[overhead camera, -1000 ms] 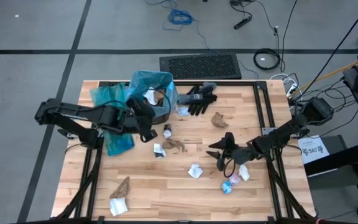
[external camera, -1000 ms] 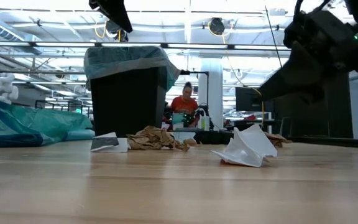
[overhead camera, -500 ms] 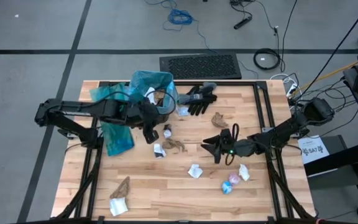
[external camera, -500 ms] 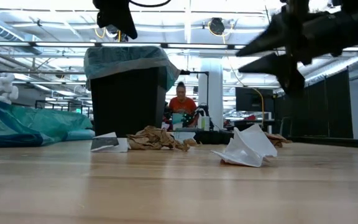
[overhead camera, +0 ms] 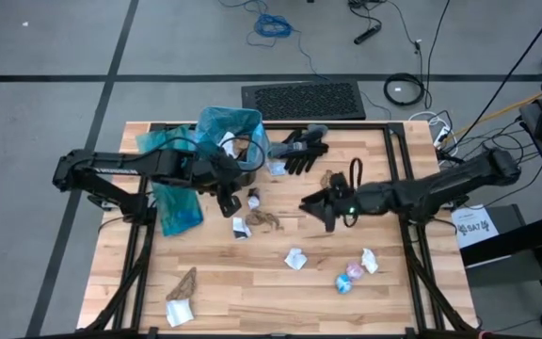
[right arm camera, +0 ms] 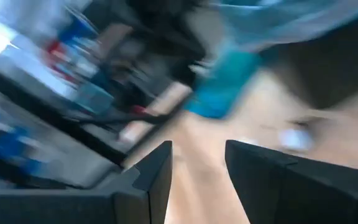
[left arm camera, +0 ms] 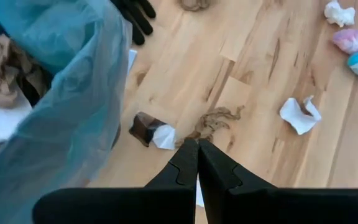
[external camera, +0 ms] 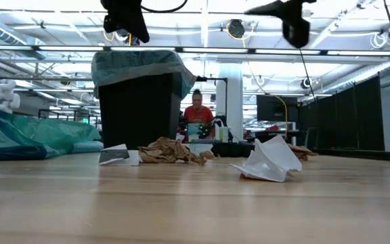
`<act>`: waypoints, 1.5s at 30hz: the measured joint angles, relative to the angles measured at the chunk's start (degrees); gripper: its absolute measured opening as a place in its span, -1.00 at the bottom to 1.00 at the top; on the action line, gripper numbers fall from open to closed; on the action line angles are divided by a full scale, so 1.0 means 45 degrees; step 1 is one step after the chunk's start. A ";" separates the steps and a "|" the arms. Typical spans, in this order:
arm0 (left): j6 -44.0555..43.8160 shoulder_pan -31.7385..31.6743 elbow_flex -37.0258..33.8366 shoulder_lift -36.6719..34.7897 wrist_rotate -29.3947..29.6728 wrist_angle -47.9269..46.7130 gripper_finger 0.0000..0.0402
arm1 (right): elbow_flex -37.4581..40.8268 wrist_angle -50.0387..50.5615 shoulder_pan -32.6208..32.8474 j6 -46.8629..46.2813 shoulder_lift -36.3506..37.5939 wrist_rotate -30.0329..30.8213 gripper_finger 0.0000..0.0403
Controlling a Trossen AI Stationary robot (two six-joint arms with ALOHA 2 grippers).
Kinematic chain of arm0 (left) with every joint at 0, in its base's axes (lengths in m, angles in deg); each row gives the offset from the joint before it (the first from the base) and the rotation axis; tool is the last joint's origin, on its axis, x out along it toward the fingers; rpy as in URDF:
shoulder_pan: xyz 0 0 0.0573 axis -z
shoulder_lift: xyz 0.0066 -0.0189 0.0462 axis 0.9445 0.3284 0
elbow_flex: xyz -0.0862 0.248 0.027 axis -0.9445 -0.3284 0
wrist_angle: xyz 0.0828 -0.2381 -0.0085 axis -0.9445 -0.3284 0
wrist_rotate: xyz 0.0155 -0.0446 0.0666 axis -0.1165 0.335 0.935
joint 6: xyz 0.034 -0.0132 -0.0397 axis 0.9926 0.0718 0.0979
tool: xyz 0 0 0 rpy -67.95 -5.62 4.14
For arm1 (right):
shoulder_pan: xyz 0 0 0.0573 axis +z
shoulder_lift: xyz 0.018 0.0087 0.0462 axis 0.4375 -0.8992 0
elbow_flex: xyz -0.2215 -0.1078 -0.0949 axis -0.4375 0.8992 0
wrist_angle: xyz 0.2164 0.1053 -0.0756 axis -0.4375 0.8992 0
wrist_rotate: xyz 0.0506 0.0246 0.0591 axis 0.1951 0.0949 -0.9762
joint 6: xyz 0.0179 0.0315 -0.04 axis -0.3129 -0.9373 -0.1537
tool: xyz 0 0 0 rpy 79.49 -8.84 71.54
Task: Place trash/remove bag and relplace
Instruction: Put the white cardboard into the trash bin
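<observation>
On the light wooden table point(overhead camera: 252, 273), a small black bin lined with a teal plastic bag point(overhead camera: 231, 141) is seen from above near the far left, with white and brown paper already inside it. The left gripper point(overhead camera: 230, 201) is held above the table just beside the bin, its fingers pressed together with nothing between them; this is shown plainly only in the left wrist view, where the closed fingers point(left arm camera: 197, 169) point down at a brown crumpled scrap point(left arm camera: 214, 119) and a white scrap point(left arm camera: 164, 137). The right gripper point(overhead camera: 316, 207) is raised over the middle of the table, jaws parted and empty, as confirmed by the gap in the right wrist view, which is otherwise blurred.

More trash is spread over the table: a white crumpled scrap point(overhead camera: 295, 258), shiny blue-pink wrappers point(overhead camera: 349, 277), and a brown and white piece point(overhead camera: 183, 294) near the front left corner. A pair of black gloves point(overhead camera: 301, 149) lies beside the bin.

Only the low view reveals a person in a red top point(external camera: 198, 112) seated in the room behind the table.
</observation>
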 joint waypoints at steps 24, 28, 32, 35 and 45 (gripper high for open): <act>-0.9021 0.0316 0.0029 0.4806 -0.1922 0.2580 0.14 | -0.2769 1.1253 -0.3044 0.6354 0.2527 -0.2329 -0.30; -1.0666 0.0761 0.0024 0.5607 -0.2010 0.2693 0.17 | -0.2769 1.1477 -0.3072 0.7147 0.2651 -0.2354 -0.30; -1.2037 0.1351 0.0024 0.5693 -0.1840 0.2590 0.17 | -0.2769 1.1474 -0.3069 0.7370 0.2651 -0.2653 -0.30; -1.3017 0.1797 0.0024 0.5600 -0.1309 0.1894 0.17 | -0.2769 1.1464 -0.3069 0.7370 0.2651 -0.2659 -0.30; -1.4163 0.2219 0.0024 0.5571 -0.0827 -0.0974 0.17 | -0.2769 1.1012 -0.3069 0.7109 0.2612 -0.2594 -0.30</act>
